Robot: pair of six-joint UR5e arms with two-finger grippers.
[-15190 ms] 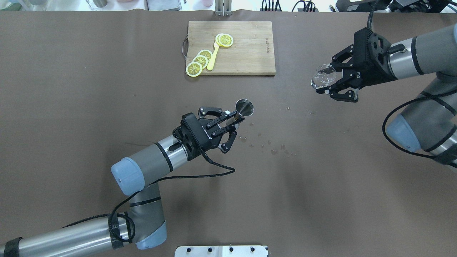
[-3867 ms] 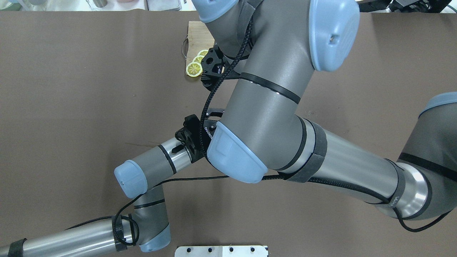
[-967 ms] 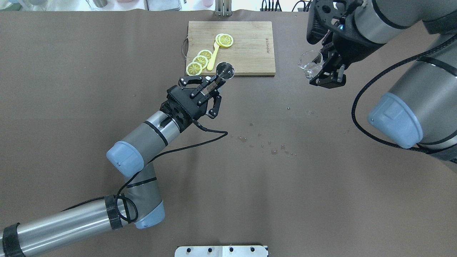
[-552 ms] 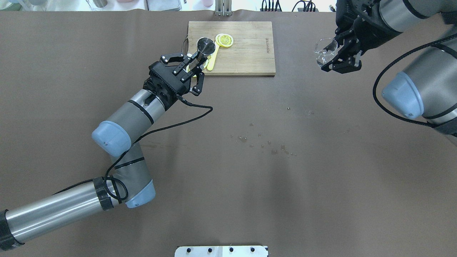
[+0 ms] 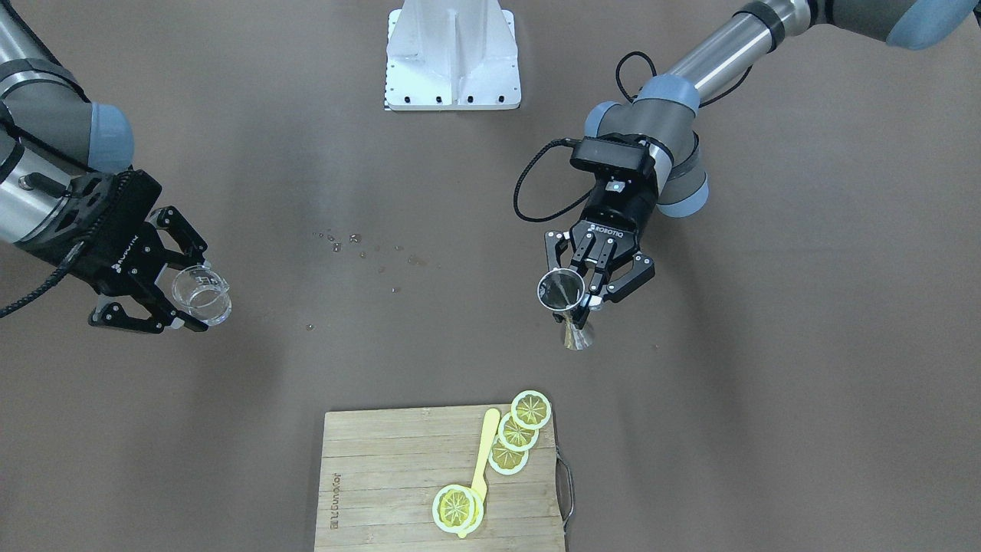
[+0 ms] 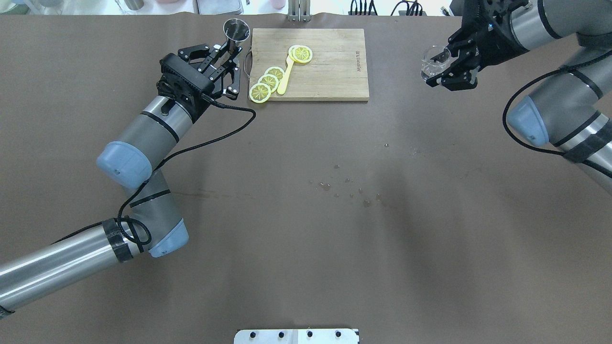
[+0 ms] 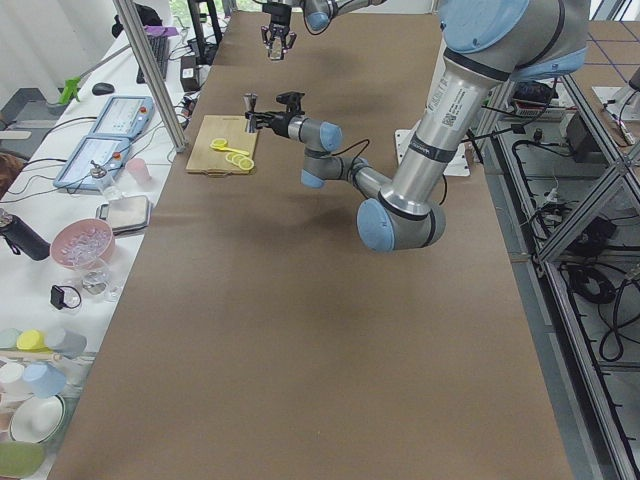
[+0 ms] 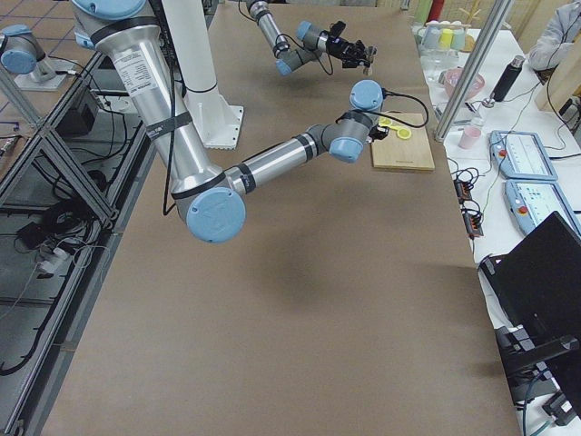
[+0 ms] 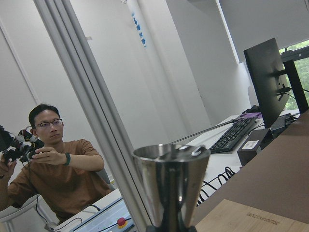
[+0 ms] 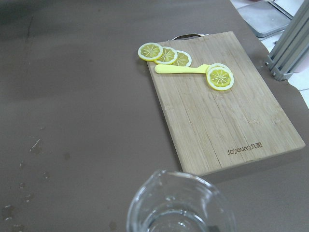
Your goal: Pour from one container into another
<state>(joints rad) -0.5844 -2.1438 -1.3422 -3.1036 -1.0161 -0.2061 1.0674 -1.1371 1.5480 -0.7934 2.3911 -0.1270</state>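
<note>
My left pincer (image 6: pixel 225 49) clamps the waist of a steel jigger (image 6: pixel 236 30), upright and mouth up, near the board's (image 6: pixel 330 71) handle. My right pincer (image 6: pixel 442 67) grips a clear spouted glass (image 6: pixel 429 68), well apart past the board's other end. My wrist views cut off the jigger's lower cone and the glass's base, and I cannot tell what either holds.

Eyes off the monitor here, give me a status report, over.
Left gripper shut on steel jigger, upright. Right gripper shut on glass beaker. Containers far apart. Spilled drops on table.
</note>
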